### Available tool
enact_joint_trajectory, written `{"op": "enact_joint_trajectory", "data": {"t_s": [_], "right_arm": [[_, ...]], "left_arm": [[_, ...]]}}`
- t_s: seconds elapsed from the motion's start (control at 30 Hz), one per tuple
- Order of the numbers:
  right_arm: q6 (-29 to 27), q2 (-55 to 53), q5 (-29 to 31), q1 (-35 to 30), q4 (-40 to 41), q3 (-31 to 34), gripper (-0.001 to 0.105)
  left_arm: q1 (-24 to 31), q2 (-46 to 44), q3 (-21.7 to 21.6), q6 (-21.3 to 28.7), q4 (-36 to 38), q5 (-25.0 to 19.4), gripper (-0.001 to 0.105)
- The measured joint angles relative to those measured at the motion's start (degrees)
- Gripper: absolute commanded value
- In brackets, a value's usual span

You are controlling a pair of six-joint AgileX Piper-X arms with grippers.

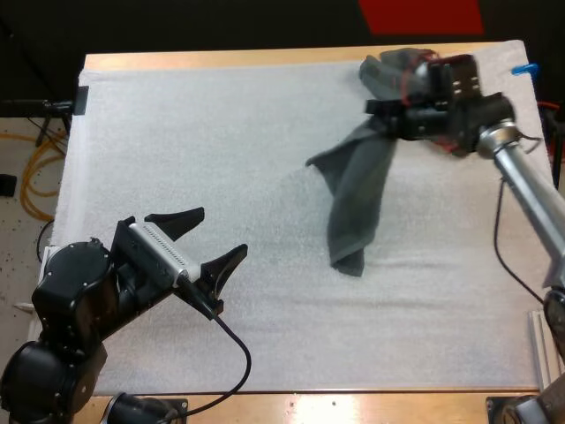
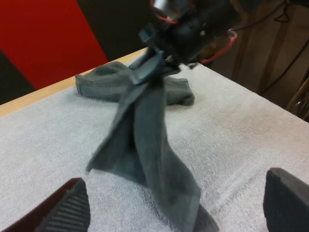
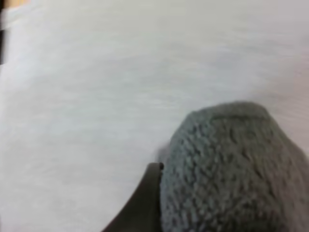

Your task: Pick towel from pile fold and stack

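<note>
Your left gripper (image 1: 221, 232) was found raised above the near left of the mat (image 1: 221, 132), jaws spread wide and clear of any thing. Your right gripper (image 1: 381, 113) was raised near the far right corner, jaws pinching the towel (image 1: 357, 194) at a bunched upper part. The towel hung twisted below it, its lower end at or on the mat. The pile (image 1: 388, 71) lay crumpled just behind the right gripper, close to the table's (image 1: 221, 58) far edge; whether the hung towel touched it could not be told. Risks, as judged: the hold sat on a bunch and not on a clean corner, so the cloth could slip free or come down twisted and spoil the fold. Drawing the towel away while it lay against the pile could drag the pile along or push it toward the far edge, which left little margin. The trailing end could catch on the mat's nap and roll under. Open room was ample: bare mat lay across the centre and near side, between the two grippers, which stood well apart. You should lay the towel out there.
</note>
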Motion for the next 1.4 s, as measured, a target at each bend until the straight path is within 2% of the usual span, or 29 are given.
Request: {"op": "enact_joint_trajectory", "data": {"t_s": [0.1, 0.17, 0.23, 0.27, 0.33, 0.4, 0.43, 0.47, 0.73, 0.97, 1.07, 1.23, 1.4], "right_arm": [[-3.71, 0.00, 2.56, -2.81, 7.61, 0.00, 0.000], [-7.62, -0.17, 4.52, -3.71, 12.18, 0.00, 0.004], [-12.39, -0.93, 6.16, -3.99, 16.47, 0.00, 0.021], [-14.42, -1.80, 7.84, -3.97, 17.69, 0.00, 0.026], [-17.38, -4.18, 12.15, -3.85, 19.15, 0.00, 0.058], [-18.77, -6.87, 16.08, -3.81, 19.37, 0.00, 0.081], [-19.24, -8.39, 17.61, -3.81, 19.41, 0.00, 0.091], [-19.78, -9.92, 18.42, -3.81, 19.64, 0.00, 0.094], [-21.21, -20.14, 17.59, -1.73, 24.26, 0.00, 0.089], [-21.28, -23.84, 16.91, 7.01, 28.73, 0.09, 0.089], [-21.00, -23.82, 16.91, 11.72, 27.60, 1.63, 0.089], [-17.17, -22.50, 16.72, 18.07, 22.61, 7.45, 0.089], [-14.98, -17.34, 16.72, 20.59, 16.85, 13.19, 0.089]], "left_arm": [[0.00, 0.00, 0.00, 0.00, 0.00, 0.00, 0.072], [0.00, 0.00, 0.00, 0.00, 0.00, 0.00, 0.072], [0.00, 0.00, 0.00, 0.00, 0.00, 0.00, 0.072], [0.00, 0.00, 0.00, 0.00, 0.00, 0.00, 0.072], [0.00, 0.00, 0.00, 0.00, 0.00, 0.00, 0.072], [0.00, 0.00, 0.00, 0.00, 0.00, 0.00, 0.072], [0.00, 0.00, 0.00, 0.00, 0.00, 0.00, 0.072], [0.00, 0.00, 0.00, 0.00, 0.00, 0.00, 0.072], [-0.01, 0.00, 0.00, 0.00, 0.30, 0.00, 0.072], [-0.14, 0.00, 0.00, 0.18, 7.28, 0.09, 0.072], [-0.14, 0.00, 0.00, 0.31, 10.28, 0.09, 0.072], [-0.14, 0.00, 0.00, 0.84, 13.13, 0.09, 0.072], [-0.14, 0.00, 0.00, 0.87, 14.51, 0.09, 0.072]]}}
